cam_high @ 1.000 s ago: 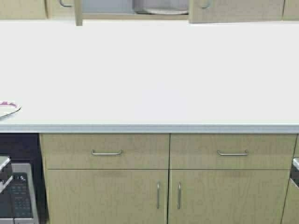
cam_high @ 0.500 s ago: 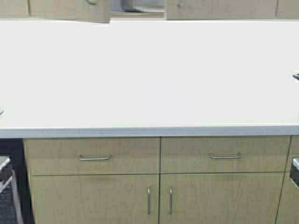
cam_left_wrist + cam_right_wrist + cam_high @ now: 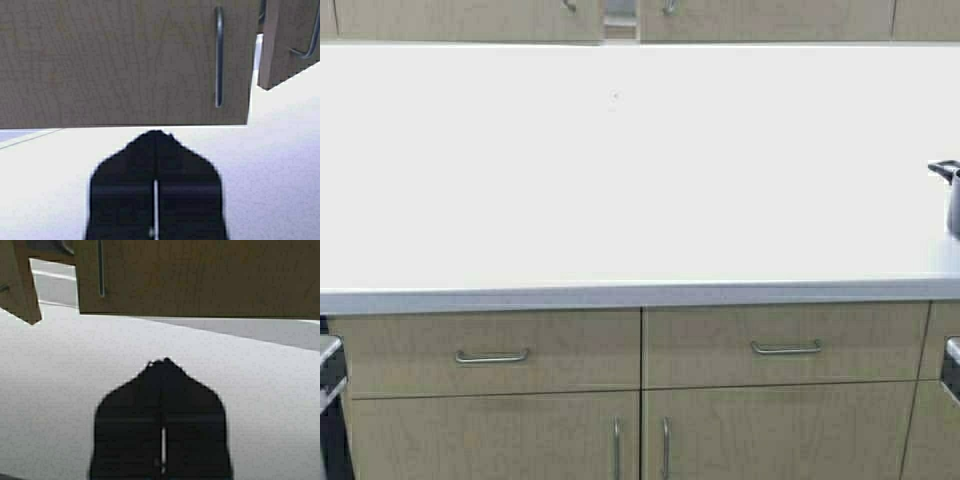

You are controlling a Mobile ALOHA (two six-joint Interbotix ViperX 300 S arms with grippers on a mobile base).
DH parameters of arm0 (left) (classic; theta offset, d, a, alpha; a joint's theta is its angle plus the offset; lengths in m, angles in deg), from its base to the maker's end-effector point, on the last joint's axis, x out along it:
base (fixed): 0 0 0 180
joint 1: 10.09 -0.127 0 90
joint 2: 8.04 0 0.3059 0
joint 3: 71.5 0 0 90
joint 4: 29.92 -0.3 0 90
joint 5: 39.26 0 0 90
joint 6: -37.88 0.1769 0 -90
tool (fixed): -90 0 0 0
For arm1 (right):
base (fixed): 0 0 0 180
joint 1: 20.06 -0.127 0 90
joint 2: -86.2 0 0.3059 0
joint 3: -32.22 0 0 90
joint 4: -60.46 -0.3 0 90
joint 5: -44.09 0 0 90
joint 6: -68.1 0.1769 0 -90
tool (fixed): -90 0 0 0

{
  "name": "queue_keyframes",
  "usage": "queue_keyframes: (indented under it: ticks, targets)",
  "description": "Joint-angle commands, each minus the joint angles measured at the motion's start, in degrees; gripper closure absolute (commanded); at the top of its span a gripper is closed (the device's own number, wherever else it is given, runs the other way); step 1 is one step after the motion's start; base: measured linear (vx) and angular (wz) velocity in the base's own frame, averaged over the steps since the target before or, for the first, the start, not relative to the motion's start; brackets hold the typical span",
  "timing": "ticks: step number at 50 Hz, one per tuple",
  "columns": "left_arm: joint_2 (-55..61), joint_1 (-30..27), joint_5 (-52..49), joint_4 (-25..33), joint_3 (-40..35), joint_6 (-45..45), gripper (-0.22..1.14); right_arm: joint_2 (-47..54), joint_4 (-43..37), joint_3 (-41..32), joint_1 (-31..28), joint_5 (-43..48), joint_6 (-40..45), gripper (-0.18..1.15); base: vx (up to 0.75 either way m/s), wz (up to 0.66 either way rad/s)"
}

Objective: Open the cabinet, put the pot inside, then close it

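The cabinet [image 3: 470, 18] runs along the top of the high view, its two doors almost together with a narrow gap [image 3: 620, 15] between them. The pot is hidden behind the doors. In the left wrist view my left gripper [image 3: 156, 132] is shut and empty, just below the left door [image 3: 125, 60] with its silver handle [image 3: 218, 55]. In the right wrist view my right gripper [image 3: 162, 361] is shut and empty below the right door [image 3: 200, 275]. In both wrist views each gripper's own door looks flat on, and the other door stands slightly ajar. Neither gripper shows in the high view.
The white countertop [image 3: 620, 200] spans the view, with base cabinets and drawers [image 3: 490, 355] under it. A grey vessel with a black handle [image 3: 948, 175] stands on the counter at the right edge. A dark appliance [image 3: 328, 400] sits low on the left.
The robot has moved, so the scene has shifted left and down. Both cabinet doors have swung from wide open to nearly shut, hiding the pot. The grey vessel came into view at the right.
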Motion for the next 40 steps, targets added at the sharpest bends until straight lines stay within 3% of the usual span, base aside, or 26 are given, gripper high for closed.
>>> queue_keyframes:
  ticks: [1, 9, 22, 31, 40]
  targets:
    - [-1.2, -0.3, -0.7, 0.4, -0.6, -0.5, 0.89, -0.2, -0.1, -2.0, -1.8, 0.7, 0.2, 0.91, 0.1, 0.03]
    - [-1.0, -0.3, -1.3, 0.4, -0.5, -1.2, 0.89, 6.3, -0.1, -6.5, -2.3, 6.5, 0.1, 0.9, 0.12, 0.05]
    - [-0.7, 1.6, -1.0, 0.4, -0.1, -1.6, 0.89, 24.4, -0.3, -25.6, -2.5, 4.2, 0.4, 0.9, 0.15, 0.04]
    - [-0.8, 1.7, -1.0, 0.4, 1.6, -1.5, 0.89, 17.4, -0.7, -19.7, -2.7, 3.5, 1.3, 0.91, 0.16, 0.04]
    - [-0.4, 1.8, -0.9, 0.5, 3.3, -1.9, 0.89, 4.0, -0.7, -5.9, -2.9, 3.0, 1.8, 0.91, 0.17, 0.05]
